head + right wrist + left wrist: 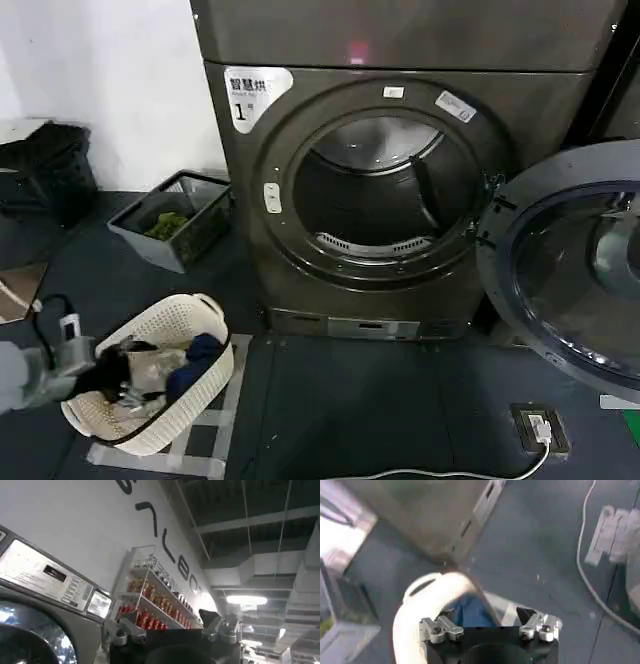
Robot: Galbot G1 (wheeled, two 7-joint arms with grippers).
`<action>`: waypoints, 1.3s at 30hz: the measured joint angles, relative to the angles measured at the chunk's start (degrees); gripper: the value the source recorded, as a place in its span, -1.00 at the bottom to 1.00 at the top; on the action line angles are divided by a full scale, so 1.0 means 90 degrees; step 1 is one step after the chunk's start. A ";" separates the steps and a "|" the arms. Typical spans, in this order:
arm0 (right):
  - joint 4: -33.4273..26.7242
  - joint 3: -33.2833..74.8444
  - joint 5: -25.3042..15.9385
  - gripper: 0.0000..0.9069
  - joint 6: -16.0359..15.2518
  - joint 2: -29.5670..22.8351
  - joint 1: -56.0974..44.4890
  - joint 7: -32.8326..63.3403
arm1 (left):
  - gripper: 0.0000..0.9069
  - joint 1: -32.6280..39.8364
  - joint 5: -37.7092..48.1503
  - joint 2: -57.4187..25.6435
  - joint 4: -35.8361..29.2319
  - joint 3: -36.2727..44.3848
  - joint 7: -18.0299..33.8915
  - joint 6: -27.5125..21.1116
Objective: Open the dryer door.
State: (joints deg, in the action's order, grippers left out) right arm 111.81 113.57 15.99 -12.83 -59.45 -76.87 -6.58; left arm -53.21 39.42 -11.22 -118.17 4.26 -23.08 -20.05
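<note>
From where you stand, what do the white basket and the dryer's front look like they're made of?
The laundry basket looks like moulded plastic, cream and matte, with a slotted lattice wall. The dryer front looks like painted or coated sheet metal, dark grey-brown with a soft sheen. Its open dryer door has a dark grey inner rim, possibly plastic, around tinted glass.

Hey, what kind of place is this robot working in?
Probably a laundry room or laundromat, maybe a staged one. A big front-loading dryer marked "1" stands with its door swung open, a laundry basket of clothes sits on the floor, and the right wrist view shows another machine's control panel.
</note>
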 joint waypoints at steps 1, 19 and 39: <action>-0.0012 0.0011 -0.0003 1.00 0.0002 0.0010 0.0013 -0.0001 | 1.00 0.0001 -0.0014 -0.0045 0.0023 -0.0001 -0.0031 -0.0074; -0.0045 0.0103 -0.0013 1.00 0.0014 0.0069 0.0010 -0.0053 | 1.00 0.0163 -0.0731 -0.0170 0.0098 0.0103 -0.0222 -0.0514; 0.0085 0.0201 -0.0027 1.00 -0.0014 0.0058 -0.0087 -0.0167 | 1.00 0.0208 -0.1319 -0.0135 0.0194 0.0123 -0.0470 -0.0374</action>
State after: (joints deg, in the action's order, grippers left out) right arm 112.58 115.38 15.74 -12.96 -58.93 -77.65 -8.09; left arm -51.33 27.55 -12.43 -116.43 5.37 -27.31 -23.42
